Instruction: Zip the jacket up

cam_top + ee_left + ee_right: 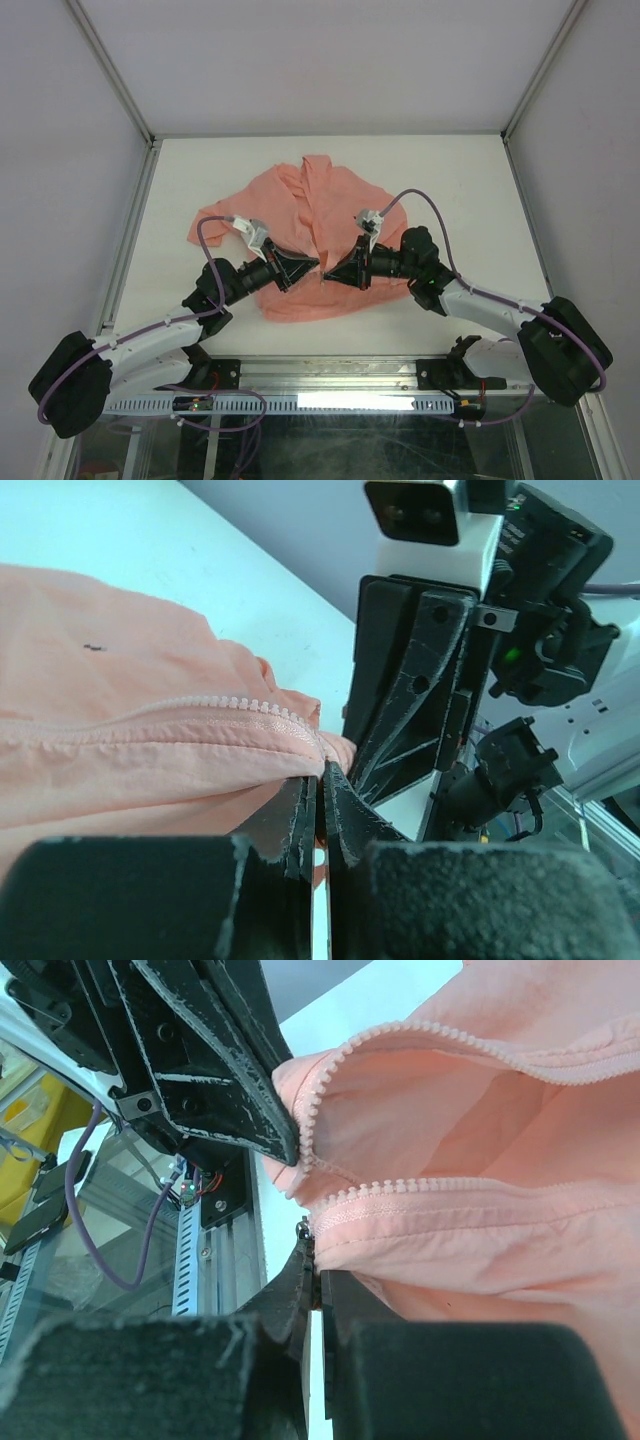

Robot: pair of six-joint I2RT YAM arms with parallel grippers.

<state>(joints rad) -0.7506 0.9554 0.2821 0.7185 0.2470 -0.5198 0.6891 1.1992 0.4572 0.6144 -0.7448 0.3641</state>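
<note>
The salmon-pink jacket (310, 225) lies wrinkled on the white table, collar at the far side and front opening down the middle. My left gripper (312, 264) and right gripper (330, 270) meet tip to tip at the lower part of that opening. In the left wrist view the left gripper (322, 772) is shut on the hem end of one zipper edge (250, 708); a tiny dark mark (93, 646) shows on the cloth. In the right wrist view the right gripper (315, 1260) is shut on the end of the other zipper edge (420, 1200), beside a small metal piece (305, 1228). The two rows of teeth are apart.
The white table (450, 180) has grey walls at the left, right and back. A metal rail (330, 375) runs along the near edge between the arm bases. Each wrist view shows the other gripper's black fingers (400, 730) (220, 1070) very close.
</note>
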